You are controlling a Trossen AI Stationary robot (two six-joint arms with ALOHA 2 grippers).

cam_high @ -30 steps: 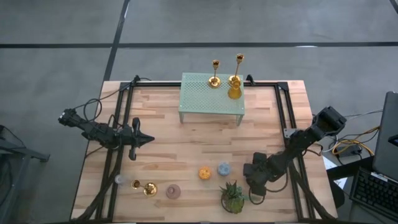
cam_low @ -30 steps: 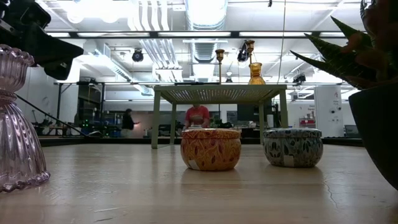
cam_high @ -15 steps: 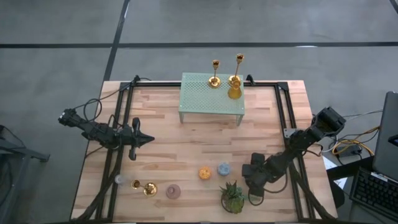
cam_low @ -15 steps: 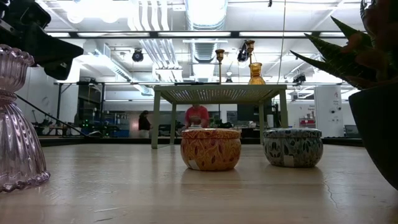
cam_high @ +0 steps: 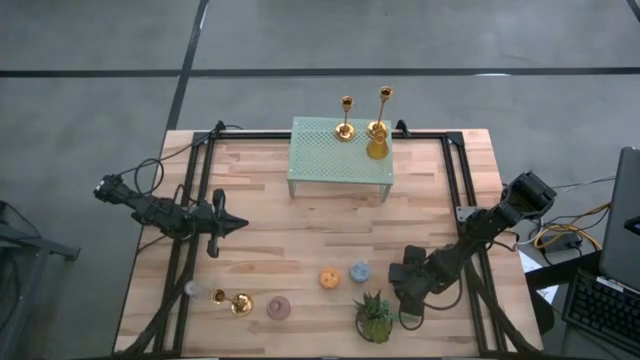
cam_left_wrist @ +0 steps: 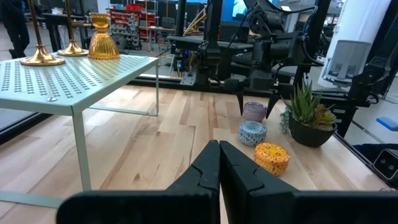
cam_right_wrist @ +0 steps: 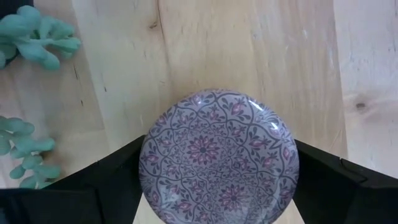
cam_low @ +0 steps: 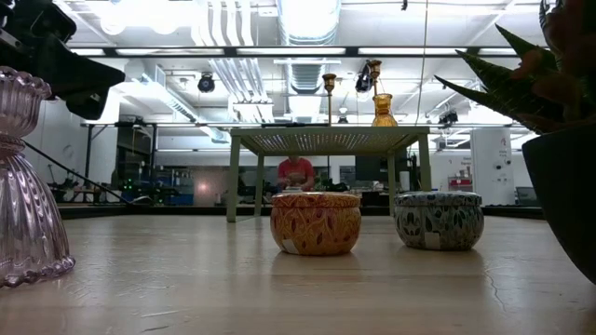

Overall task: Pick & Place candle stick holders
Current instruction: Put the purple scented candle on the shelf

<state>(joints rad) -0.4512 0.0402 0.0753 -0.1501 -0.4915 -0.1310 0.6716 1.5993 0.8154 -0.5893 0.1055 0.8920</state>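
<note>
The left gripper [cam_high: 232, 226] hovers above the table [cam_high: 300, 235], its fingers pressed together with nothing held. One gold candle stick holder [cam_high: 233, 301] stands upright ahead of and below those fingers, near the table's front edge. For a clean pick, the fingers would likely need to be opened first, then lowered around the thin stem rather than the flared base, since the shiny metal may tip or slip. A pink glass holder [cam_high: 278, 308] stands just beside it and could be knocked. Farther along, an orange puck [cam_high: 328, 279], a blue puck [cam_high: 359, 271] and a potted plant [cam_high: 375, 318] are grouped. Past them, the right gripper [cam_high: 403, 287] is closed around a purple puck [cam_right_wrist: 219, 155]. Farthest off, two upright candle stick holders [cam_high: 346, 122] and an amber vase [cam_high: 377, 149] are set on a green mesh stand [cam_high: 320, 160].
</note>
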